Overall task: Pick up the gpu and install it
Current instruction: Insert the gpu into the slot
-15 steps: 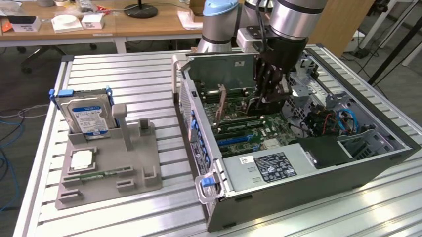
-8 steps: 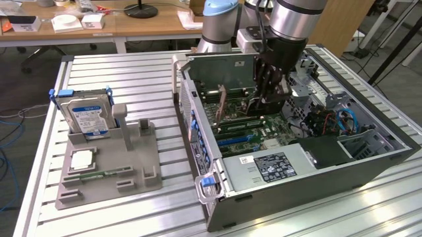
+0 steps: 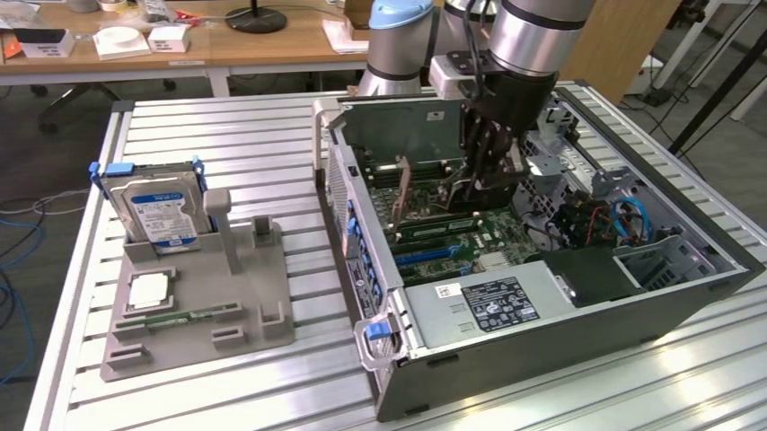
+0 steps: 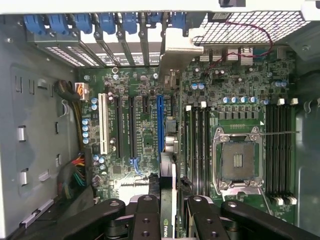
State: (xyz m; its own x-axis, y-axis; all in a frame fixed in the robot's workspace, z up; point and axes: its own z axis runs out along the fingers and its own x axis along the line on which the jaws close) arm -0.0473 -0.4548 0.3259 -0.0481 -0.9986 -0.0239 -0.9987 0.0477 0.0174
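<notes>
Black robot gripper (image 4: 169, 212) holds the slim dark graphics card (image 4: 169, 200) edge-on above the green motherboard (image 4: 145, 125) inside the open grey computer case (image 3: 671, 296).

You can read only one brand mark: the NVIDIA logo on the gpu (image 4: 168, 210) held edge-on between the end effector (image 4: 169, 220) fingers. The power supply label (image 3: 495, 302) and hard drive label (image 3: 160, 218) print stays unreadable.
</notes>
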